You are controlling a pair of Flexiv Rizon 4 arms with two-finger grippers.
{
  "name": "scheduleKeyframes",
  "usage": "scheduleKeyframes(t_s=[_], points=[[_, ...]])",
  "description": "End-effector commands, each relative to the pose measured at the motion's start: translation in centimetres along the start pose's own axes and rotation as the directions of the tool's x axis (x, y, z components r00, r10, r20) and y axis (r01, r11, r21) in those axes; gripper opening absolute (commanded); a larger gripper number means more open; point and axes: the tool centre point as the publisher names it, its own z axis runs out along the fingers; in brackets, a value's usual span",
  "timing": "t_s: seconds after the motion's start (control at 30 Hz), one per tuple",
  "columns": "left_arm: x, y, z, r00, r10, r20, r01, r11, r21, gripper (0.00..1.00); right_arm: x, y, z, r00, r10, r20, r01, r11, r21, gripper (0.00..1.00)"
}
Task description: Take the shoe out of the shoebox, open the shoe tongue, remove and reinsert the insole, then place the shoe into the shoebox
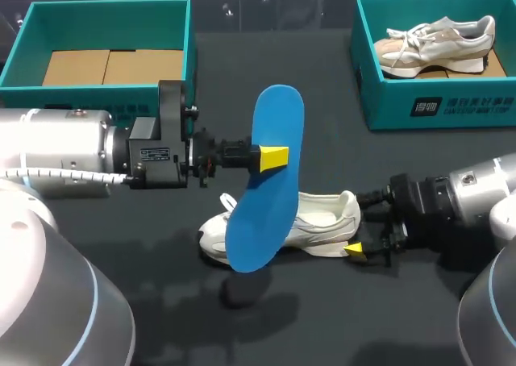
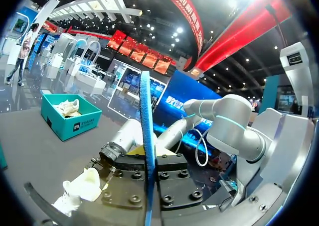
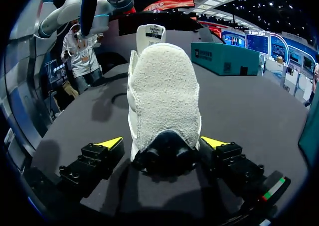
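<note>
My left gripper [image 1: 274,158] is shut on a blue insole [image 1: 266,180] and holds it on edge in the air above the table's middle. In the left wrist view the insole [image 2: 145,116] rises edge-on from between the fingers of that gripper [image 2: 149,159]. Under it a white shoe [image 1: 298,221] lies on the dark table, toe to the left. My right gripper [image 1: 360,225] stands open at the shoe's heel. In the right wrist view the heel of the shoe [image 3: 164,91] sits between the gripper's [image 3: 162,144] spread yellow tips, and its fleecy outside shows.
A teal shoebox [image 1: 439,108] at the back right holds a second pale shoe [image 1: 439,43]. Another teal shoebox [image 1: 105,15] at the back left has brown cardboard in its bottom. The insole's shadow falls on the table in front of the shoe.
</note>
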Motion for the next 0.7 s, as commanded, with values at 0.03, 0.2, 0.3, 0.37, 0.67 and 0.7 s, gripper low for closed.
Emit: scheduleKeyframes(t_s=[0.03,0.2,0.3,0.37,0.67,0.7], points=[[0.2,0.3,-0.1,1.000,0.001,0.003,-0.001,1.000,0.004,0.00,0.9,0.7,-3.3,0.997,0.071,0.008,-0.071,0.959,0.275,1.00],[0.2,0.3,-0.1,1.000,0.001,0.003,-0.001,1.000,0.004,0.00,0.9,0.7,-3.3,0.997,0.071,0.008,-0.071,0.959,0.275,1.00],[0.2,0.3,-0.1,1.000,0.001,0.003,-0.001,1.000,0.004,0.00,0.9,0.7,-3.3,0.997,0.071,0.008,-0.071,0.959,0.275,1.00],[0.2,0.3,-0.1,1.000,0.001,0.003,-0.001,1.000,0.004,0.00,0.9,0.7,-3.3,0.997,0.071,0.008,-0.071,0.959,0.275,1.00],[0.2,0.3,-0.1,1.000,0.001,0.003,-0.001,1.000,0.004,0.00,1.7,1.7,-5.3,0.998,0.021,0.065,-0.048,0.897,0.440,1.00],[0.2,0.3,-0.1,1.000,0.001,0.003,-0.001,1.000,0.004,0.00,1.8,1.9,-5.7,0.997,0.012,0.077,-0.048,0.870,0.491,1.00]])
